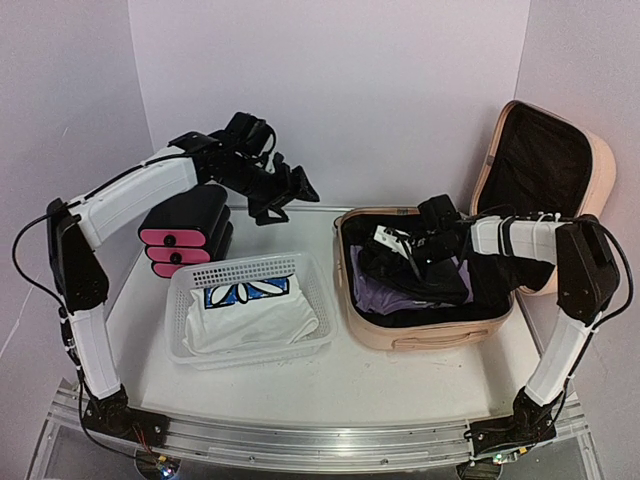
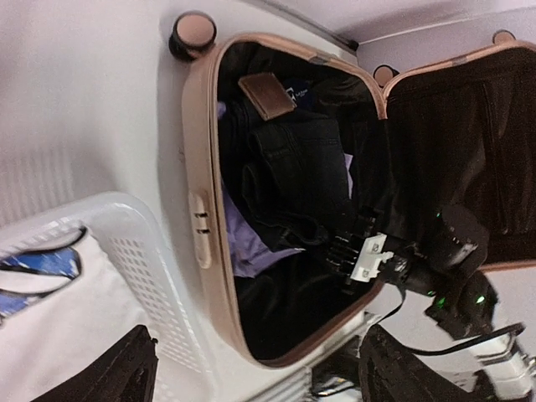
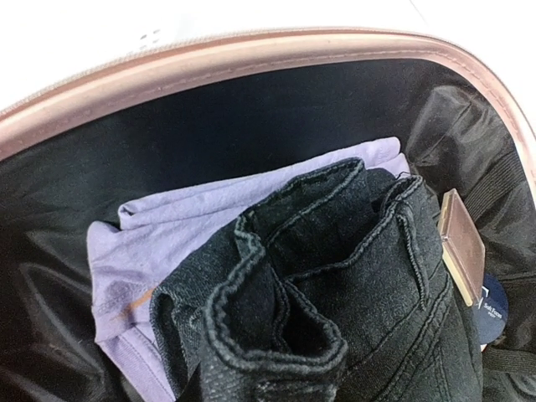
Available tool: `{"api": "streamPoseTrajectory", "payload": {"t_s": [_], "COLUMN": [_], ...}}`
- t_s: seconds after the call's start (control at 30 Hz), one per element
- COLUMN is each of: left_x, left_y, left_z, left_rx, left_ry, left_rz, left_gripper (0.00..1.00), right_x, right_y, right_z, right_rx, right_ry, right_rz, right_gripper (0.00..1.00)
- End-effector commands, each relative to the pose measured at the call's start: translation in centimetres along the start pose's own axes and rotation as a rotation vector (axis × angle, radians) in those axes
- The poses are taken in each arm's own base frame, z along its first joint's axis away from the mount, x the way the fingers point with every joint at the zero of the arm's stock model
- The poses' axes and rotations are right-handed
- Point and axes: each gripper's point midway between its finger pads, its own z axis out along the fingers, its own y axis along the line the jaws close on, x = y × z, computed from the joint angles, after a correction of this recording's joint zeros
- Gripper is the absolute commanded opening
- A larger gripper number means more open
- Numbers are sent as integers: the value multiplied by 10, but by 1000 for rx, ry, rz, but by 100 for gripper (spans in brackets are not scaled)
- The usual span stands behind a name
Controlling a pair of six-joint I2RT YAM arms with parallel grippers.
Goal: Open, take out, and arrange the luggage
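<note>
The peach-pink luggage [image 1: 430, 335] lies open at the right of the table, its black-lined lid [image 1: 545, 160] standing up at its right side. Inside it are black jeans [image 1: 405, 272] on top of a lilac garment [image 1: 385, 298]. My right gripper [image 1: 395, 252] is down in the case, shut on the jeans. In the right wrist view the bunched jeans [image 3: 352, 285] hide the fingers, with the lilac garment [image 3: 193, 222] under them. My left gripper [image 1: 288, 200] hangs open and empty in the air, left of the case. Its fingers [image 2: 117, 373] frame the case rim [image 2: 201, 167].
A white mesh basket [image 1: 235, 272] at centre left holds a white garment with a blue flower print [image 1: 250, 315]. Behind it stands a black-and-pink drawer box [image 1: 185, 235]. White walls close in the back and both sides. A black wheel [image 2: 193, 32] sticks out at the case's corner.
</note>
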Motion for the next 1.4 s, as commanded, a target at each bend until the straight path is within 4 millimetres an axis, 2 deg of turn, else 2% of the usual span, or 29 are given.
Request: {"api": "streamPoseTrajectory", "payload": {"t_s": [0.0, 0.1, 0.2, 0.27, 0.37, 0.53, 0.7, 0.8, 0.97, 1.17, 1.37], "left_x": [23, 38, 39, 36, 42, 52, 44, 39, 34, 37, 58], "left_y": [-36, -41, -49, -56, -67, -68, -68, -68, -70, -59, -57], "left_z": [25, 50, 76, 91, 111, 142, 162, 181, 200, 215, 226], "left_rx": [118, 116, 131, 139, 156, 135, 151, 161, 190, 148, 75], "left_ry": [181, 236, 215, 188, 180, 173, 126, 106, 71, 19, -2], "left_rz": [-363, -523, -617, -648, -682, -746, -789, -795, -823, -843, -823], "left_gripper": [86, 88, 87, 88, 88, 88, 93, 95, 99, 100, 99], "right_x": [-7, -5, -5, -5, -3, -9, -18, -18, -21, -25, -26], "right_y": [-39, -40, -41, -40, -41, -46, -46, -43, -39, -38, -35], "right_z": [-19, -19, -18, -20, -25, -39, -46, -47, -49, -53, -57], "right_rx": [183, 202, 226, 239, 262, 280, 278, 274, 261, 257, 258], "right_ry": [-80, -123, -157, -170, -185, -231, -270, -271, -288, -305, -313], "right_rz": [-5, -15, -26, -27, -19, -12, -35, -55, -64, -74, -88], "right_gripper": [0, 0, 0, 0, 0, 0, 0, 0, 0, 0, 0]}}
